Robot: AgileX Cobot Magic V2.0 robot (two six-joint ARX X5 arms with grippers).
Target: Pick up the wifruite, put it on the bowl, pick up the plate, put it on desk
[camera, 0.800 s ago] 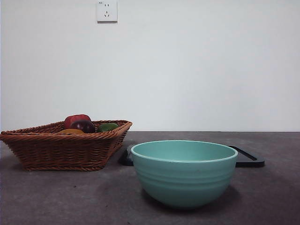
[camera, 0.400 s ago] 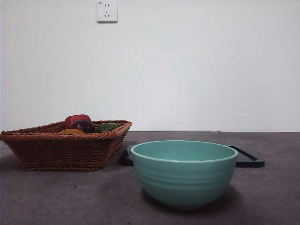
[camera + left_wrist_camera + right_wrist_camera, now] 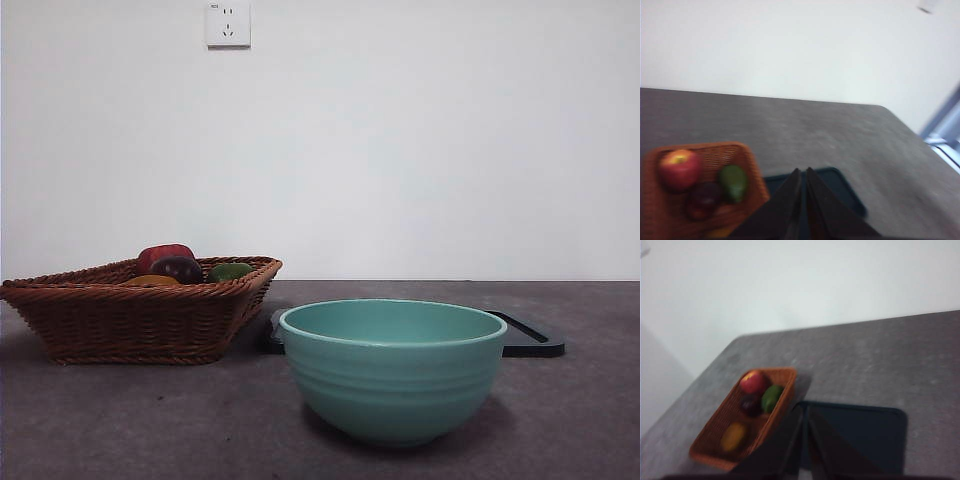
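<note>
A plain white wall (image 3: 420,140) closes the scene behind the desk (image 3: 150,420), a wide dark grey, faintly speckled top; a white socket (image 3: 228,23) sits high on the wall in the front view. On the desk, nearest the front camera, stands the teal bowl (image 3: 392,370), upright and, as far as the level view shows, with nothing rising above its rim. Behind it lies a flat black tray (image 3: 860,432), only its edges visible past the bowl in the front view, its whole face shown in the right wrist view. A brown wicker basket (image 3: 130,315) stands just beside the tray. The right wrist view shows its contents best: a red apple (image 3: 753,382), a green fruit (image 3: 771,397), a dark purple fruit (image 3: 750,405) and the wifruite (image 3: 733,436), which lies apart from the other three at the basket's opposite end. In the front view the wifruite shows only as an orange sliver above the rim. Neither arm enters the front view. The left gripper (image 3: 803,172) and right gripper (image 3: 804,410) are held high and short of the tray, each with jaws pressed together, holding nothing.
</note>
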